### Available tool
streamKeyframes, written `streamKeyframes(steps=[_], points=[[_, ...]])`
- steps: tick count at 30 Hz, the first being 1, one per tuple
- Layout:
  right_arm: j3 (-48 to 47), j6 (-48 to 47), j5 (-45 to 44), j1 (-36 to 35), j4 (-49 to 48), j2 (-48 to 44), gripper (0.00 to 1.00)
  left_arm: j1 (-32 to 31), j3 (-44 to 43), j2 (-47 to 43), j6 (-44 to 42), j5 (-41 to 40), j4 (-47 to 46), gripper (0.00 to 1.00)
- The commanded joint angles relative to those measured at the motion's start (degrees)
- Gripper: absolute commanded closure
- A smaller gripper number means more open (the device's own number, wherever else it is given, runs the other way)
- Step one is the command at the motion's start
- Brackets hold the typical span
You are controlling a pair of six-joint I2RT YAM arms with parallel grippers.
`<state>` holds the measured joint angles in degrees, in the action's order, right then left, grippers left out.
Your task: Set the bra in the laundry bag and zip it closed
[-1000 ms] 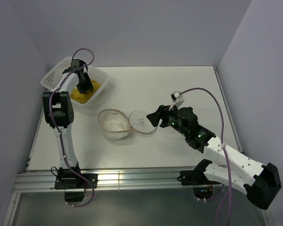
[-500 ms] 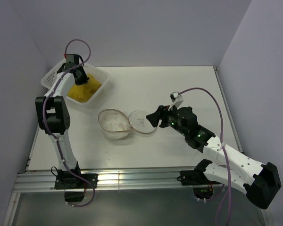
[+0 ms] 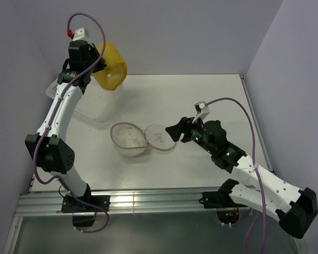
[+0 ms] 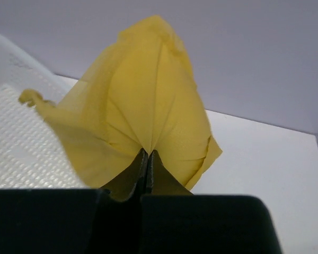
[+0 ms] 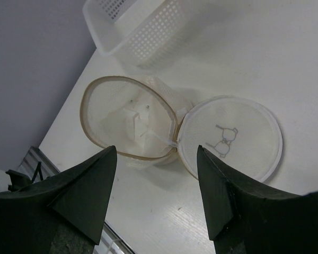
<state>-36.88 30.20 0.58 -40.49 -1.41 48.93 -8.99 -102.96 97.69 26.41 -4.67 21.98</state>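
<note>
We are mid-transfer: our left claw [image 4: 147,157], pinched shut on the yellow bra [image 3: 110,64], holds it aloft, clear of the basket [image 5: 148,32]. Next we should lower it into the open laundry bag [image 3: 128,139] on the bench [image 3: 206,95]. Our right claw [image 5: 156,153] gapes empty beside the lid [image 3: 160,137].

One bag [image 3: 128,140] lies on one table [image 3: 164,95], and everything else is placed from that bag. One round lid [image 5: 249,127] is joined to the bag's right side and bears one small black mark [image 5: 225,141]. One white basket [image 5: 143,29] stands beyond the bag, to its left. One yellow bra [image 3: 110,66] hangs higher than the bag, over that same far-left side. There are two arms, the left arm [image 3: 58,112] left of the bag and the right arm [image 3: 238,161] right of it. There are two grippers, the left gripper [image 4: 147,159] beyond the bag and the right gripper [image 5: 157,159] just right of the lid.
</note>
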Motion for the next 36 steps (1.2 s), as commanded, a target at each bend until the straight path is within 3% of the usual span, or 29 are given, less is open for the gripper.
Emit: streamKeyframes(steps=[1, 9, 15, 16, 17, 19, 22, 24, 30, 36], points=[[-3.55, -0.05, -3.21, -0.47, 0.35, -2.95, 0.31, -4.71, -6.71, -0.13, 0.92, 5.53, -2.90, 1.00], [-3.02, 1.00, -7.52, -0.82, 0.97, -9.11, 0.31, -16.83, -19.98, 9.17, 3.12, 14.16, -4.31, 1.00], [-1.17, 1.88, -13.05, -0.82, 3.34, -14.82, 0.32, -25.27, -19.66, 16.21, 4.96, 15.83, -7.03, 0.97], [-1.00, 1.97, -13.67, -0.82, 3.95, -15.52, 0.32, -26.15, -19.22, 18.04, 5.14, 16.44, -7.30, 0.66], [-0.91, 1.71, -14.28, -0.82, 4.31, -15.70, 0.32, -27.64, -19.38, 19.37, 5.05, 18.27, -5.56, 0.50], [-1.35, 1.36, -15.95, -0.82, 5.97, -15.09, 0.32, -28.88, -21.31, 22.79, 4.61, 18.73, -2.39, 0.01], [-1.70, 0.83, -17.89, -0.82, 7.47, -13.69, 0.32, -29.59, -18.79, 20.72, 4.08, 18.82, -0.09, 0.01], [-1.52, 0.48, -18.59, -0.73, 7.39, -13.16, 0.37, -29.59, -11.87, 16.42, 3.73, 15.85, -2.02, 0.01], [-3.01, -0.75, -20.00, 0.85, 7.91, -6.85, 0.74, -29.33, 3.06, -1.77, 4.17, 6.17, -6.59, 0.01], [-8.45, -2.33, -14.92, 6.90, 8.36, 6.23, 0.84, -29.33, 25.48, -22.61, 6.72, 5.72, -12.49, 0.01]])
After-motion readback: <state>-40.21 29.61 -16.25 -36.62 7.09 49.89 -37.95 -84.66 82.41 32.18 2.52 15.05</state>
